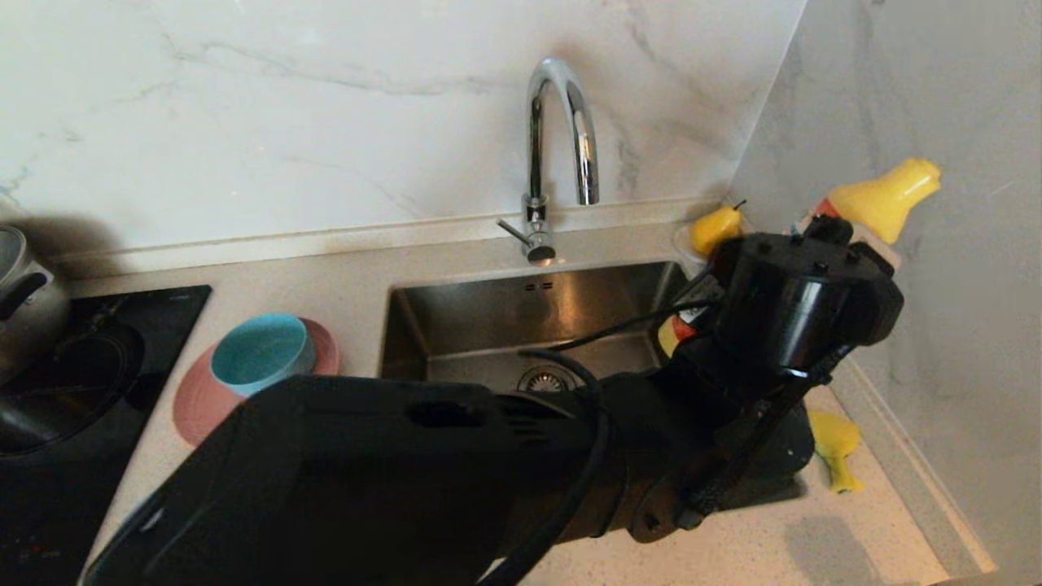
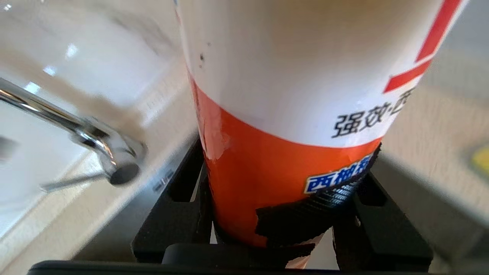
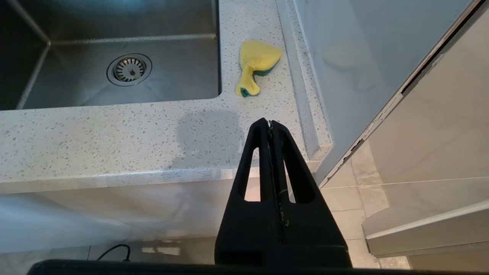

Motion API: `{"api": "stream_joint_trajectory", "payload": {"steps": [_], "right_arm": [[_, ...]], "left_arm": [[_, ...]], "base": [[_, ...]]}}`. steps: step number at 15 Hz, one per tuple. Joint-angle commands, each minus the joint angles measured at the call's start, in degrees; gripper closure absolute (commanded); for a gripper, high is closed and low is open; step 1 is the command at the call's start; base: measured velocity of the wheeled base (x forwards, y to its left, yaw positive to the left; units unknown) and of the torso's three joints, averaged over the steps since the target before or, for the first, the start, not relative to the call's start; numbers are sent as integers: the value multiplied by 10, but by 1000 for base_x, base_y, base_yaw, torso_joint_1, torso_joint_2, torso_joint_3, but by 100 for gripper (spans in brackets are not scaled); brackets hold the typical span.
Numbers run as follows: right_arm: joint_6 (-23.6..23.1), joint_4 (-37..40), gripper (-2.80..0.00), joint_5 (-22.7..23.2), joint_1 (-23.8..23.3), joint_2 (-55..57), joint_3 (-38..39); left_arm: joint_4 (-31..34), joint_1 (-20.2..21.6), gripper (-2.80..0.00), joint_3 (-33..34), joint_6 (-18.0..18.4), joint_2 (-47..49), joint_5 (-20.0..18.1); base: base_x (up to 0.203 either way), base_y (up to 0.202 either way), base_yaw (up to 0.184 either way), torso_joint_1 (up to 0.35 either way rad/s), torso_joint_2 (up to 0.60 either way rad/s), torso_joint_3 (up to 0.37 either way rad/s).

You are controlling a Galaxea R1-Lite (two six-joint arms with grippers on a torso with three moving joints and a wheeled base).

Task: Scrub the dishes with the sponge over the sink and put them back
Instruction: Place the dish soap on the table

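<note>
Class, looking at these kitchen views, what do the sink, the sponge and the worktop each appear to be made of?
Sink: brushed stainless steel, dull grey sheen with soft reflections.
Sponge: soft yellow foam, crumpled, with a green scouring layer showing at its edge.
Worktop: probably speckled stone or composite, pale with fine dark flecks and a smooth surface.

1. Left arm stretches across the head view from lower left toward the right, wrist raised.
2. Left gripper (image 2: pixel 282 214) is clamped on a white-and-orange bottle (image 2: pixel 298 114); its fingers (image 2: pixel 172 217) press either side of the bottle's lower end.
3. Right gripper (image 3: pixel 270 124) hangs low, fingers pressed together, nothing between them.
</note>
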Motion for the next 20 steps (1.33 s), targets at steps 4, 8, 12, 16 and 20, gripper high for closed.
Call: {"api": "stream_joint_trajectory", "payload": {"steps": [4,8,12,16,20], "right_arm": [[0,1,0,0,0,-1,0],[0,0,0,0,0,0,0],[0,1,0,0,0,-1,0],[0,0,0,0,0,-1,0],[0,0,0,0,0,-1,0]], "left_arm": [[-10,2,0,-1,-14,-66,-21],[-10,4,0,-1,-33,-109,-29],[-4,13,0,0,-45,-167,-28],[9,27,0,1,-53,-231,-25],[47,84,0,9,-67,-296,-22]], "base": [[0,0,0,0,0,0],[0,0,0,0,0,0],[0,0,0,0,0,0],[0,0,0,0,0,0],[0,0,0,0,0,0]]}}
